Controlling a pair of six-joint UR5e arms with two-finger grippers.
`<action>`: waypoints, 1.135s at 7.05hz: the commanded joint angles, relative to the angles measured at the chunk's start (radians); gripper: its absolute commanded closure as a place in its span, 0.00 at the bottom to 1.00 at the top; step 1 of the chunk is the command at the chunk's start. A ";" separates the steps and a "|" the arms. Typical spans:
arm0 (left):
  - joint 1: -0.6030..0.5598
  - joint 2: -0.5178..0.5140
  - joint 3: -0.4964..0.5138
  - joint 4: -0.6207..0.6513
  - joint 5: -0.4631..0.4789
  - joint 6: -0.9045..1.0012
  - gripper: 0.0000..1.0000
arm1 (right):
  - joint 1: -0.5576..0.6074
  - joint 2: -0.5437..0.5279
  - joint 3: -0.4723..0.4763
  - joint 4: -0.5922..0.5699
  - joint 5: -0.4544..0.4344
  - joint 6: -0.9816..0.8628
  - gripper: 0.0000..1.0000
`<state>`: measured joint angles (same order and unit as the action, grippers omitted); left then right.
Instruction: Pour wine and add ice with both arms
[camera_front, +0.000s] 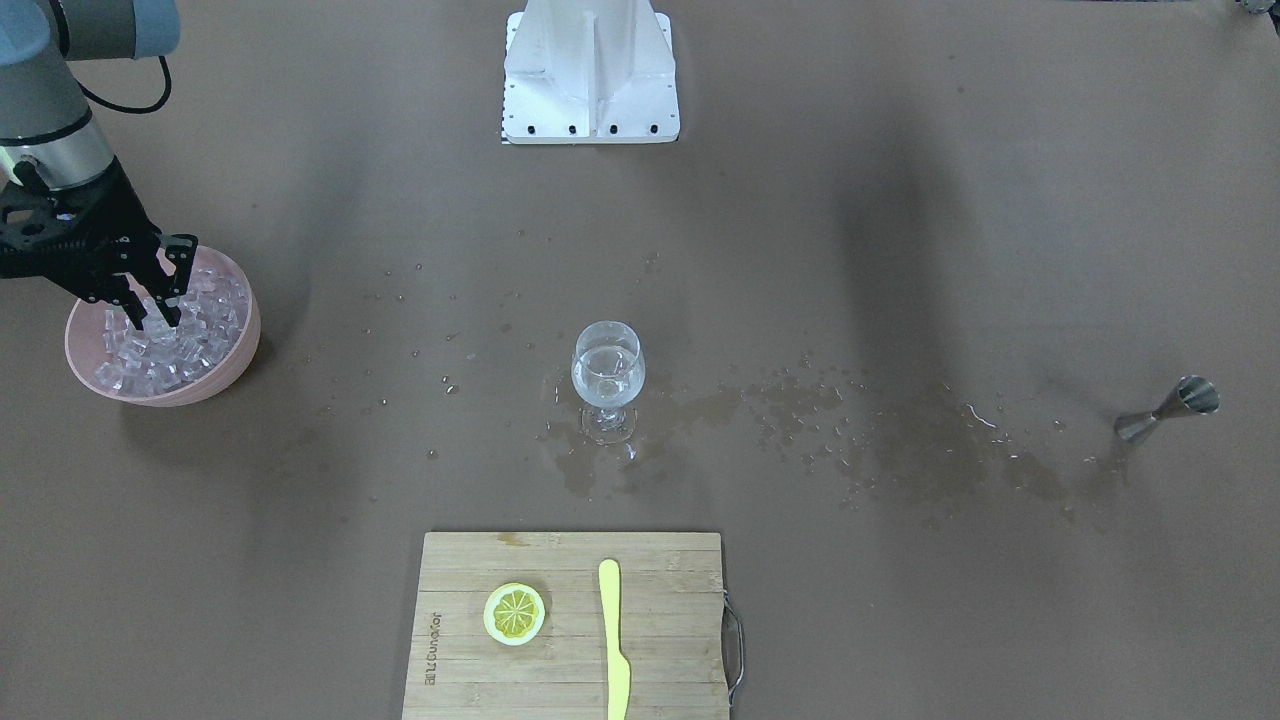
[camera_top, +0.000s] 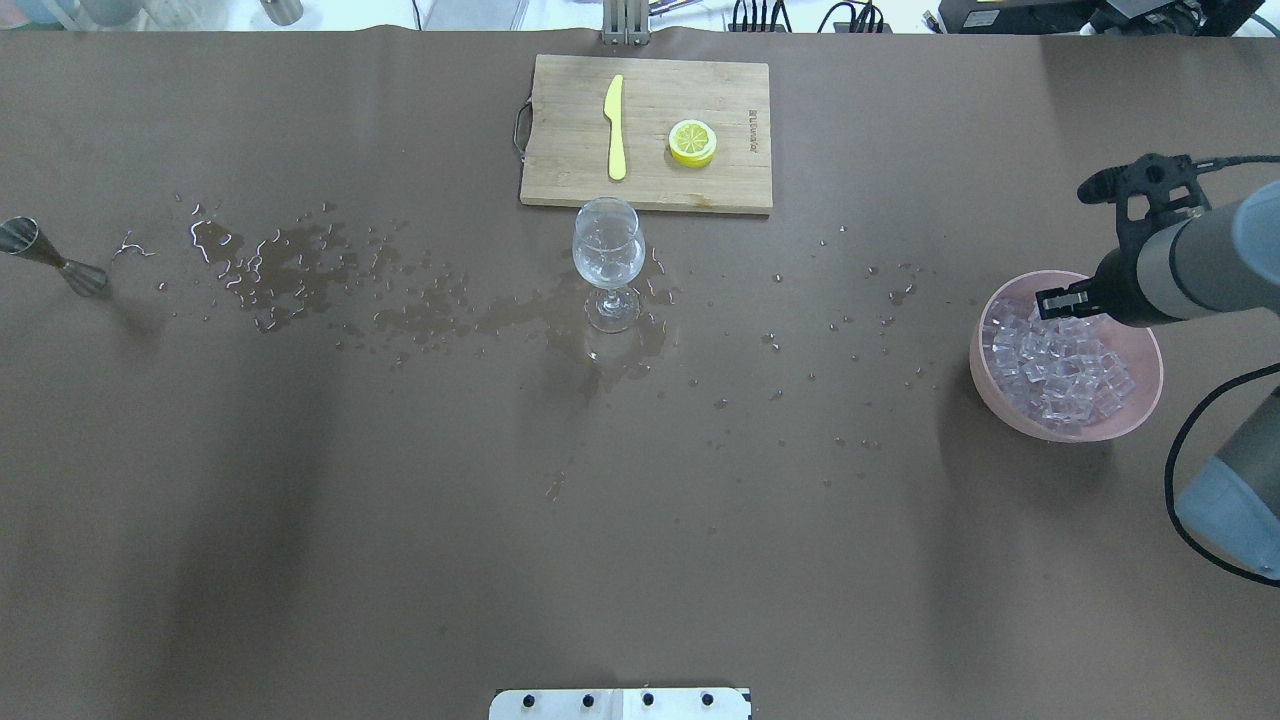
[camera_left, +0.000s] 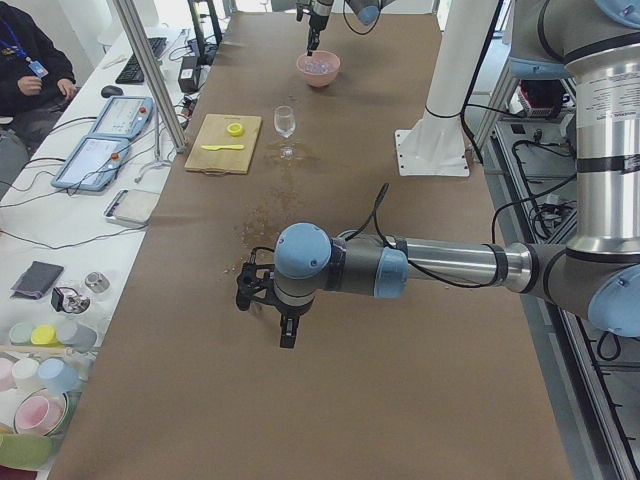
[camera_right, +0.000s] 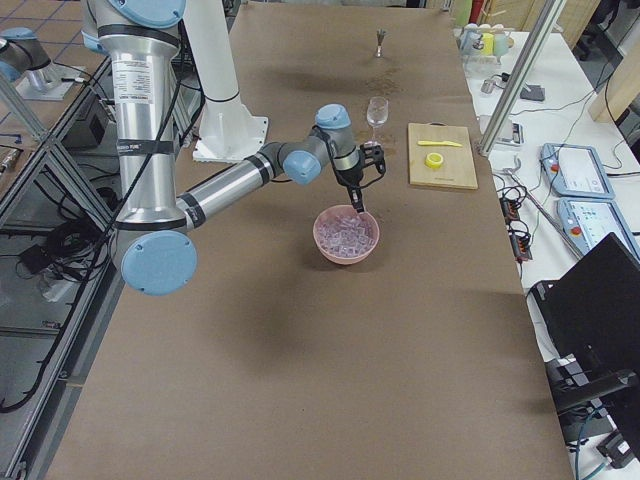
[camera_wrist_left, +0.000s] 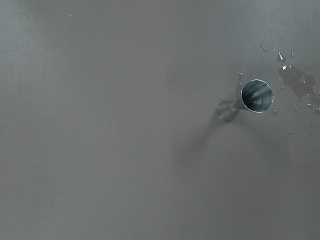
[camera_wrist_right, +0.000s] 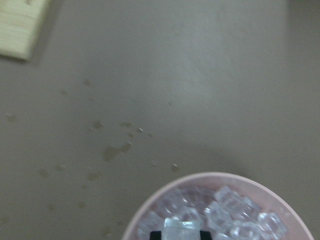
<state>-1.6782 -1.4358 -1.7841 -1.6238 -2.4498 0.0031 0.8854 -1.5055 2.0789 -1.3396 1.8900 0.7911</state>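
Facing view: my right pincer (camera_front: 155, 315) is just above the pink bowl (camera_front: 240, 360) toward the right end of the desk (camera_front: 900, 200), tips over the ice (camera_front: 205, 340). The wine (camera_front: 607, 388) sits in the glass (camera_front: 607, 350) at mid-desk, with puddles (camera_front: 900, 430) trailing toward the left end.

Overhead: the glass stands just beside the board (camera_top: 560, 170) at the far edge.

Left-end view: my left pincer (camera_left: 287, 335) hangs over bare desk. I cannot tell whether it is spread or pressed together.

Left wrist: the jigger (camera_wrist_left: 256, 96) stands apart below.

Right wrist: one piece of ice lies between my tips, so I seem to be pinching it, though the frame crops it.

The piece is wet and glassy, so it could squirt free on the carry. Released too high, it could splash wine or rock the glass on its wet footing.
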 joint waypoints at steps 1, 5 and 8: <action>0.000 0.000 0.000 0.001 0.000 -0.002 0.02 | -0.012 0.235 0.000 -0.009 0.088 0.029 1.00; 0.000 0.000 -0.002 0.001 -0.002 -0.002 0.02 | -0.256 0.629 -0.051 -0.435 -0.125 0.280 1.00; 0.000 0.000 -0.002 0.001 -0.002 -0.002 0.02 | -0.261 0.865 -0.343 -0.455 -0.161 0.326 1.00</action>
<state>-1.6782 -1.4358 -1.7856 -1.6230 -2.4513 0.0015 0.6279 -0.7443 1.8661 -1.7842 1.7505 1.0961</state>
